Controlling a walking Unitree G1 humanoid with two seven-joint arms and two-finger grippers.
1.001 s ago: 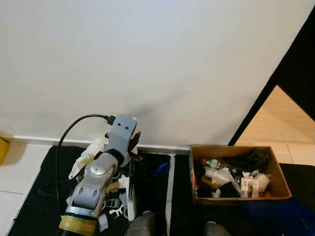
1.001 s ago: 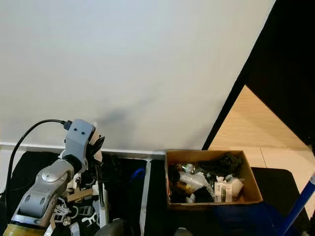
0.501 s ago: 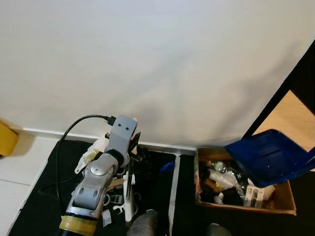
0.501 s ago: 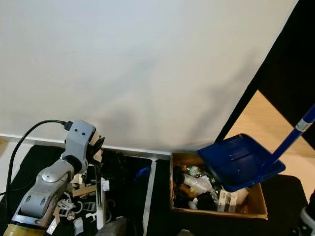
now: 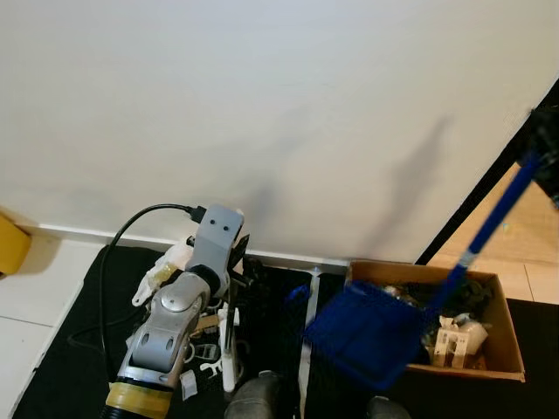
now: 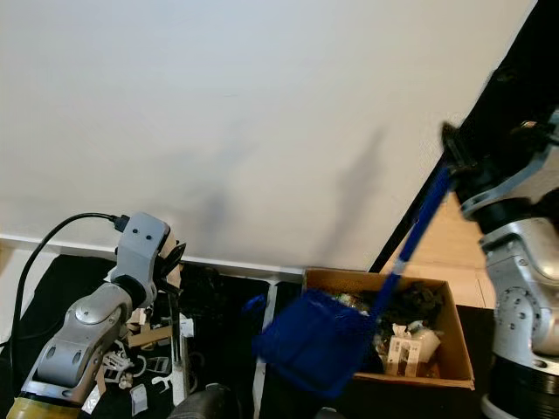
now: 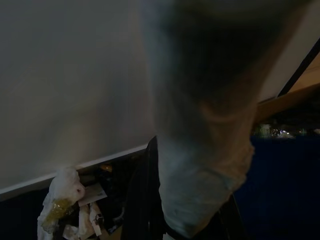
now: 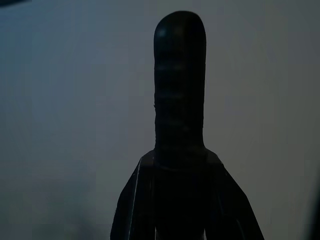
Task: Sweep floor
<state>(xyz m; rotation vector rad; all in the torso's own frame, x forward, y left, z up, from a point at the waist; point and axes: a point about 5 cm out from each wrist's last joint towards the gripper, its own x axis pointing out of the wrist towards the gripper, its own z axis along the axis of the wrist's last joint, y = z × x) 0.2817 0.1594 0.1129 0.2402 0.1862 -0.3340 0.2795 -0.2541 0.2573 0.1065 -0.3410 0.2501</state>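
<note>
A blue dustpan (image 5: 360, 336) hangs tilted over the black mat, just left of the cardboard box. Its long blue handle (image 5: 485, 231) slants up to the right. My right gripper (image 6: 456, 161) is raised high on the right and shut on the handle's top. The right wrist view shows that dark ribbed grip (image 8: 179, 100) between the fingers. My left gripper (image 5: 238, 255) is held well up by the wall, shut on a white broom handle (image 5: 229, 345) that stands upright on the mat. That handle (image 7: 200, 175) is a pale blur in the left wrist view.
A cardboard box (image 5: 508, 347) holding rubbish sits on the black mat (image 5: 61, 367) at the right. White hangers and paper scraps (image 5: 203, 353) lie around the broom. A white wall (image 5: 262, 113) stands close ahead. A yellow object (image 5: 10, 249) is at the far left, and a dark panel (image 6: 515, 78) at the right.
The dustpan has swung from above the box down and to the left, now hanging beside the box's left side. My right arm has moved into view. The left arm has stayed put.
</note>
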